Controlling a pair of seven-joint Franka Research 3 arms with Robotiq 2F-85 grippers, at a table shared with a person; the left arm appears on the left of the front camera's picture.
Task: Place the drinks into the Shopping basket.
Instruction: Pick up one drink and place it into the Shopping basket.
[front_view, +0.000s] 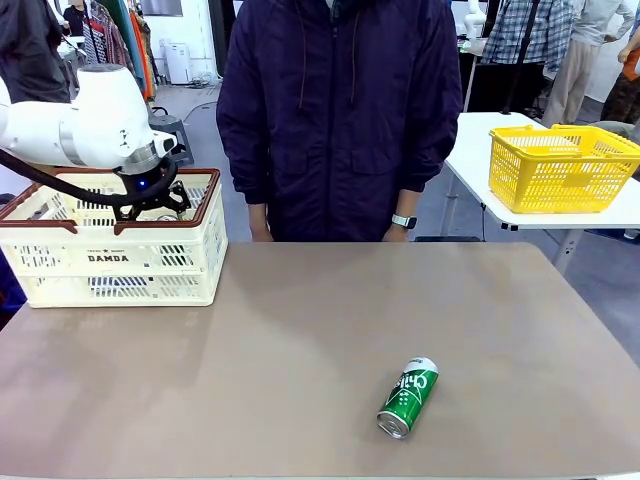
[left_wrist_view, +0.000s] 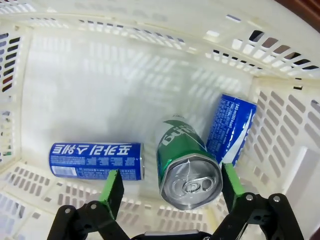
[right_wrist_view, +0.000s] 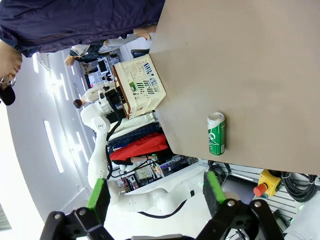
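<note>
A green can (front_view: 408, 397) lies on its side near the front edge of the table (front_view: 300, 340), well apart from the basket (front_view: 110, 262) at the far left. The left gripper (left_wrist_view: 170, 187) hangs inside the basket with its jaws wide, the pads just clear of a green can (left_wrist_view: 185, 162) between them, which has a blue can (left_wrist_view: 96, 161) lying to one side and another (left_wrist_view: 231, 128) leaning beside it. The right gripper (right_wrist_view: 156, 194) is open and empty, off the table's edge.

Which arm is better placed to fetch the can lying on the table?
Right, probably: the right gripper is open, looking at the green can; the left gripper is inside the basket.
</note>
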